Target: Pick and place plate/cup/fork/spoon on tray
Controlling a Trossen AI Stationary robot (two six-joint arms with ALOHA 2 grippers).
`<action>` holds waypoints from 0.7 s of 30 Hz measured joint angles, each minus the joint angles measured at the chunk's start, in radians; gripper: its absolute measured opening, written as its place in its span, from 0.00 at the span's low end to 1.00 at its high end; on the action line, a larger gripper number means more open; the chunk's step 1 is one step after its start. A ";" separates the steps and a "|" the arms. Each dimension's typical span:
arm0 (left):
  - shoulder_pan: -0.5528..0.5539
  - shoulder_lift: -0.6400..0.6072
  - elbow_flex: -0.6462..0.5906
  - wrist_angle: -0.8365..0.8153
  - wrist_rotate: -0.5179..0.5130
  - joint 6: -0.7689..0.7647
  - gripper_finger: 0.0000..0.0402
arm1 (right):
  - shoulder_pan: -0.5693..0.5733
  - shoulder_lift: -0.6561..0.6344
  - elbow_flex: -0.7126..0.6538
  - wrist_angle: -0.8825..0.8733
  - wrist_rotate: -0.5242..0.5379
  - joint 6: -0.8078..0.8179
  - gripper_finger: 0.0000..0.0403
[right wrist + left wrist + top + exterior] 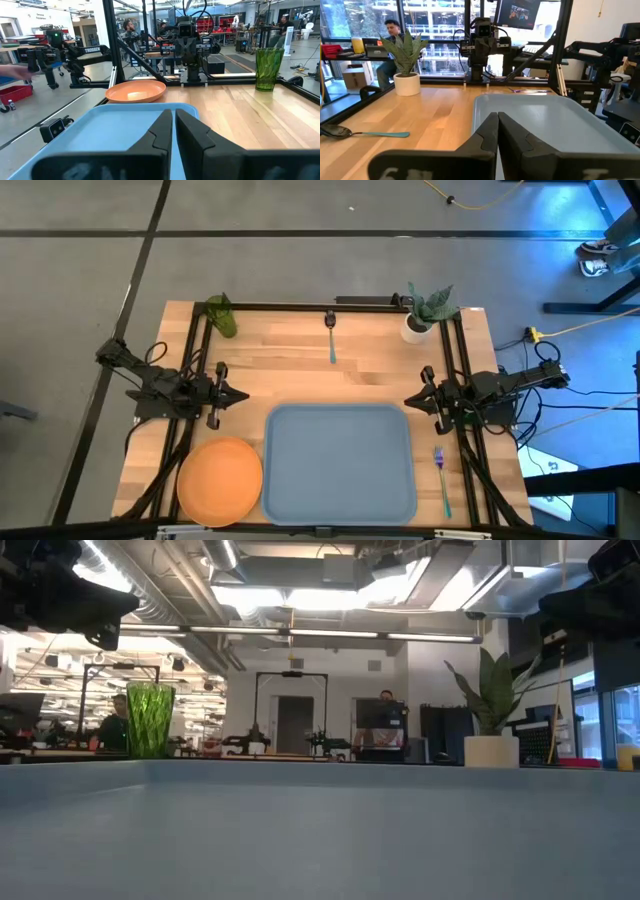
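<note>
The grey-blue tray (340, 465) lies empty at the table's near middle. The orange plate (219, 478) lies flat left of it. The green cup (221, 316) stands at the far left corner. The spoon (331, 335) lies at the far middle, dark head toward the far edge. The fork (441, 478) lies right of the tray, purple head toward the far edge. My left gripper (243, 395) is shut and empty above the table's left side, pointing right. My right gripper (409, 401) is shut and empty at the right side, pointing left.
A leafy plant in a white pot (421, 317) stands at the far right corner. A black frame (300, 306) runs along the table's far, left and right edges. Bare wood lies between the tray and the spoon. People show in the room beyond.
</note>
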 joint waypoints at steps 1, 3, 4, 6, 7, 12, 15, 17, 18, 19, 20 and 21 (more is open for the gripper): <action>0.000 0.000 0.000 0.000 0.000 0.000 0.00 | 0.000 0.000 0.000 0.000 0.000 0.000 0.07; 0.000 0.000 0.000 0.000 0.000 0.000 0.00 | 0.000 0.000 0.000 0.000 0.000 0.000 0.07; 0.000 0.000 0.000 0.000 0.000 0.000 0.00 | 0.000 0.000 0.000 0.000 0.000 0.000 0.07; 0.000 0.000 0.000 0.000 0.000 0.000 0.00 | 0.000 0.000 0.000 0.000 0.000 0.000 0.07; 0.000 0.000 0.000 0.000 0.000 0.000 0.00 | 0.000 0.000 0.000 0.000 0.000 0.000 0.07; 0.000 0.000 0.000 0.000 -0.002 0.005 0.00 | 0.000 0.000 0.000 0.000 0.000 0.000 0.07; 0.001 0.000 0.000 0.028 -0.088 0.036 0.00 | 0.000 0.000 0.000 0.000 0.000 -0.002 0.07; 0.001 0.000 0.011 0.058 -0.163 0.004 0.00 | 0.000 0.000 0.000 0.003 0.000 -0.002 0.07; 0.001 0.000 0.025 0.054 -0.204 -0.014 0.00 | 0.000 0.000 0.000 0.009 0.000 -0.001 0.07; 0.000 0.000 0.047 0.045 -0.234 -0.027 0.00 | 0.000 0.000 0.000 0.019 0.000 -0.002 0.07; 0.000 0.000 0.073 0.033 -0.248 -0.026 0.00 | 0.000 0.000 0.000 0.029 0.000 -0.007 0.07; 0.000 0.000 0.106 0.009 -0.251 -0.008 0.00 | 0.000 0.000 0.000 0.041 0.000 -0.024 0.07</action>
